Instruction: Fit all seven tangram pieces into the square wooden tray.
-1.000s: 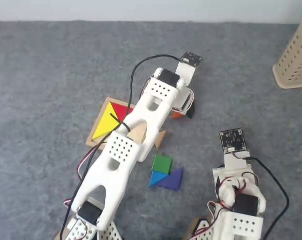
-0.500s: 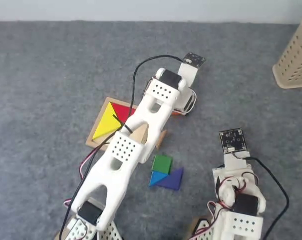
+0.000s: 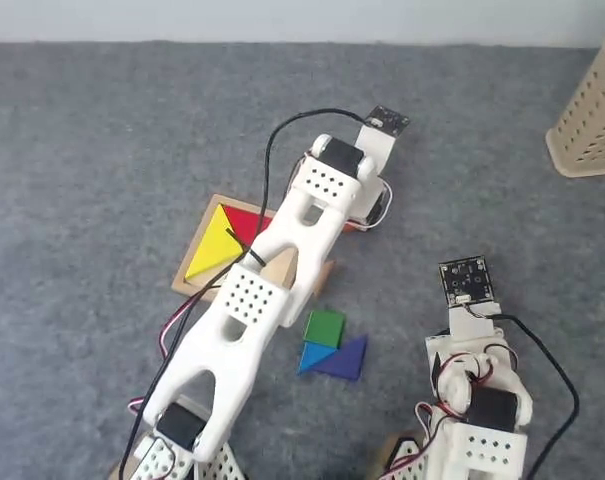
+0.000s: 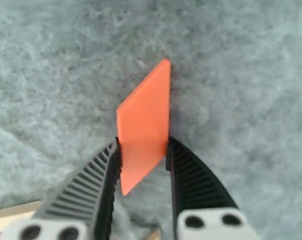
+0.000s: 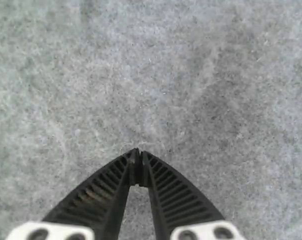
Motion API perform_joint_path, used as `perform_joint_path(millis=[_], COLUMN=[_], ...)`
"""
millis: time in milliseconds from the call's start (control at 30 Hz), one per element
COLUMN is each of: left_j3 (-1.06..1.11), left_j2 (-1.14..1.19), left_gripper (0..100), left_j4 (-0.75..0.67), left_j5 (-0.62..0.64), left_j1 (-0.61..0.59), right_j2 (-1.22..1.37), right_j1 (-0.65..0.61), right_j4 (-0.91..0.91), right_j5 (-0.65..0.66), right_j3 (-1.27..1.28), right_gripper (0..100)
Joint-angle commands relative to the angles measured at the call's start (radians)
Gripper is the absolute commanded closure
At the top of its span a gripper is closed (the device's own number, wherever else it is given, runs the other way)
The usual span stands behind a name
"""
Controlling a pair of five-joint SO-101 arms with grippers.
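Observation:
My left gripper (image 4: 142, 145) is shut on an orange parallelogram piece (image 4: 146, 112), holding it by its two long edges over the grey carpet. In the high view the left arm (image 3: 282, 260) stretches across the square wooden tray (image 3: 194, 278), which holds a yellow triangle (image 3: 214, 245) and a red piece (image 3: 248, 221); the arm hides the rest of the tray. A green square (image 3: 325, 326), a blue triangle (image 3: 314, 356) and a purple triangle (image 3: 348, 355) lie together on the carpet just in front of the tray. My right gripper (image 5: 137, 167) is shut on nothing above bare carpet.
The right arm (image 3: 474, 400) sits folded at the near right. A pale perforated basket (image 3: 592, 110) stands at the far right edge. Grey carpet covers the whole table, with open room at the far left and the back.
The left wrist has shifted slightly away from the tray, and the dark finger that stuck out beside the orange piece has drawn in. The right arm has stayed still.

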Motion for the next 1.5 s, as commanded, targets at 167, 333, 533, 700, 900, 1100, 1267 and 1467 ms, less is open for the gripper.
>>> perform_joint_path(millis=[167, 333, 533, 700, 900, 1100, 1267, 1467], left_j3=[0.073, 0.260, 0.484, 0.621, 0.639, 0.638, 0.638, 0.545], left_j2=[-0.143, -0.322, -0.520, -0.614, -0.580, -0.479, -0.405, -0.316], left_gripper=[99, 99, 99, 99, 97, 77, 70, 70], left_j4=[0.049, 0.048, 0.048, -0.011, -0.236, -0.404, -0.431, -0.428], left_j5=[0.003, -0.003, -0.006, -0.008, -0.040, -0.157, -0.269, -0.273], left_j1=[0.115, 0.115, 0.095, 0.094, 0.087, 0.086, 0.086, 0.031], right_j2=[-0.015, -0.015, -0.015, -0.015, -0.015, -0.015, -0.015, -0.015], right_j1=[0.012, 0.012, 0.012, 0.012, 0.012, 0.012, 0.012, 0.012], right_j4=[-0.013, -0.013, -0.013, -0.013, -0.013, -0.013, -0.013, -0.013], right_j5=[0.011, 0.011, 0.011, 0.011, 0.011, 0.011, 0.011, 0.011], right_j3=[0.006, 0.006, 0.006, 0.006, 0.006, 0.006, 0.006, 0.006], right_gripper=[99.2, 99.2, 99.2, 99.2, 99.2, 99.2, 99.2, 99.2])
